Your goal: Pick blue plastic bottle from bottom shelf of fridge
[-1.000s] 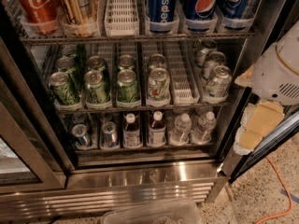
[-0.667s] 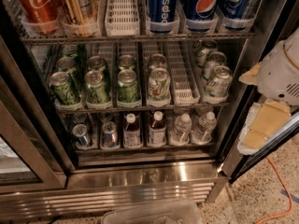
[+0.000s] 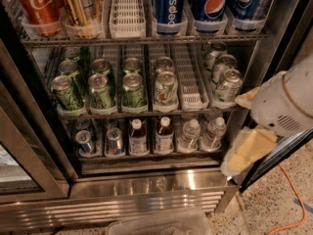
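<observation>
The fridge (image 3: 146, 185) stands with its door open. Its bottom shelf (image 3: 146, 155) holds silver cans at the left, two small bottles with dark liquid, white caps and pale labels in the middle, and two clear water bottles at the right. The two dark bottles look alike: the left blue plastic bottle (image 3: 138, 137) and the right one (image 3: 164, 135). My gripper (image 3: 242, 126) hangs at the right, in front of the door frame at bottom-shelf height, right of the water bottles. It is open and empty, with pale yellow fingers (image 3: 247, 151).
Green cans (image 3: 132, 89) fill the rack above. Pepsi cans (image 3: 168, 6) and cola cans (image 3: 36, 4) stand on the top rack. Also in view are the glass door (image 3: 19, 170) at the left, a clear plastic bin (image 3: 161, 224) on the floor, and an orange cable (image 3: 288, 195) at the right.
My gripper has moved down and to the left, closer to the fridge's right frame. The bottles and cans have not moved.
</observation>
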`<state>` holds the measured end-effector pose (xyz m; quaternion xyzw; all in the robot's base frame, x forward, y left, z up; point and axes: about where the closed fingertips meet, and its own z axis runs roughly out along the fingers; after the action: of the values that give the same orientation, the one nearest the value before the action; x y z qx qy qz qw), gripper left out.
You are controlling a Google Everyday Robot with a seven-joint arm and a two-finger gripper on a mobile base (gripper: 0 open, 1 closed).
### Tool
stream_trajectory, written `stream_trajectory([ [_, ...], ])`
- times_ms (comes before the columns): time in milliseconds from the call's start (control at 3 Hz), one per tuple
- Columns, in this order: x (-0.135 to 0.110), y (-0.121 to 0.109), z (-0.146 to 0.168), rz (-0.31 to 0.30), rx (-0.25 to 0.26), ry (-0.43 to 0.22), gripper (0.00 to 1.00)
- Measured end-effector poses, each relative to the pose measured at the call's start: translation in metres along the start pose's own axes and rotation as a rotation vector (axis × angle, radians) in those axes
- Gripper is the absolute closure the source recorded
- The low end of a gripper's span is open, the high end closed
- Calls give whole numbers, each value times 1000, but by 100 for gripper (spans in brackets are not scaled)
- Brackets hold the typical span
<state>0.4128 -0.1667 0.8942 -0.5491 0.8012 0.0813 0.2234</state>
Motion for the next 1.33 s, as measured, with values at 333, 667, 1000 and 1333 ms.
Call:
stream_trajectory([
  [333, -22, 17, 52, 42, -56, -119, 0],
  [667, -38, 36, 99, 54, -127, -195, 0],
  [1000, -38, 53, 137, 72, -194, -228, 0],
  [1333, -33, 71, 170, 112, -256, -248, 0],
])
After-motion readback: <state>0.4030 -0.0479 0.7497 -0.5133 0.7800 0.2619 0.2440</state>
